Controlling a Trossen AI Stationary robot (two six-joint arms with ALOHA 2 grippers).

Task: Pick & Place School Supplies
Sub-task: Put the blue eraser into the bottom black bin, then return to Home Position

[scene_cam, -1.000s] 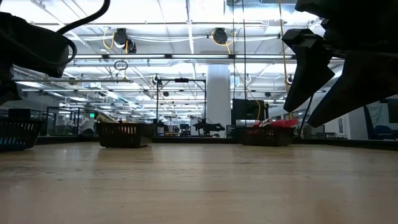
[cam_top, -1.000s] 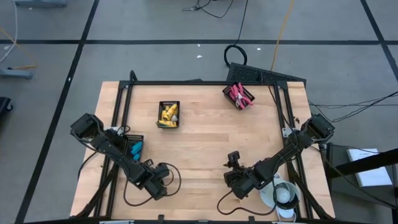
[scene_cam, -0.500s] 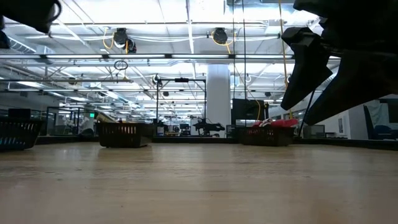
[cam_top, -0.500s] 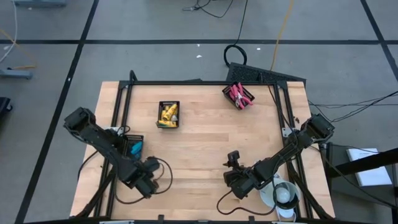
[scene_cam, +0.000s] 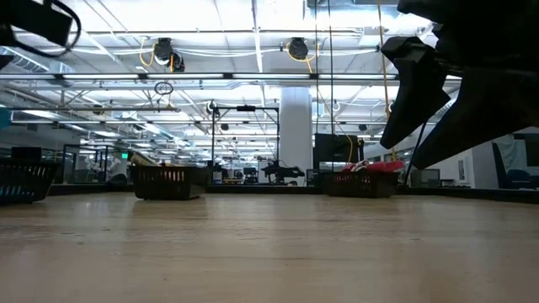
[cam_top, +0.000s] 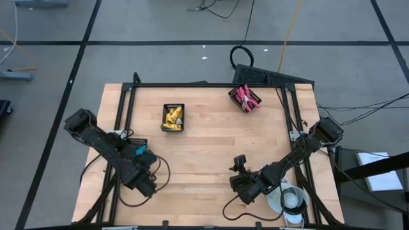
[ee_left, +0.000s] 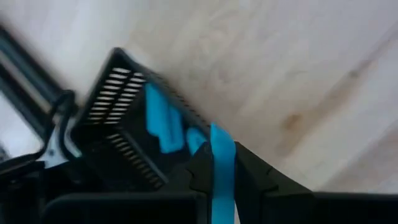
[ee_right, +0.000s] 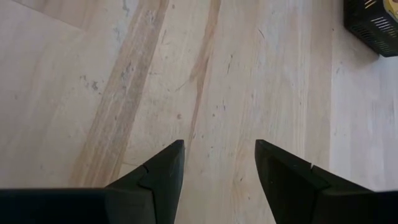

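A: Swinging back toward its own edge of the surface (cam_top: 211, 153), the left arm has carried its hand (ee_left: 222, 180) from the open wood to the black tray (ee_left: 118, 124) at the left side

B: And it's clamped on a light-blue piece (ee_left: 222, 177), poised right at the tray's rim, where more blue pieces (ee_left: 163, 121) already lie. Looks like a drop is imminent

A: Right hand (ee_right: 217, 165)?

B: Hasn't budged, fingers spread over bare wood, holding nothing

A: Other supplies?

B: Yellow tubes (cam_top: 173, 117) in the middle tray, pink scissors (cam_top: 245, 98) in the far one, so sorting seems nearly done

A: Any labels?

B: No writing I can read anywhere
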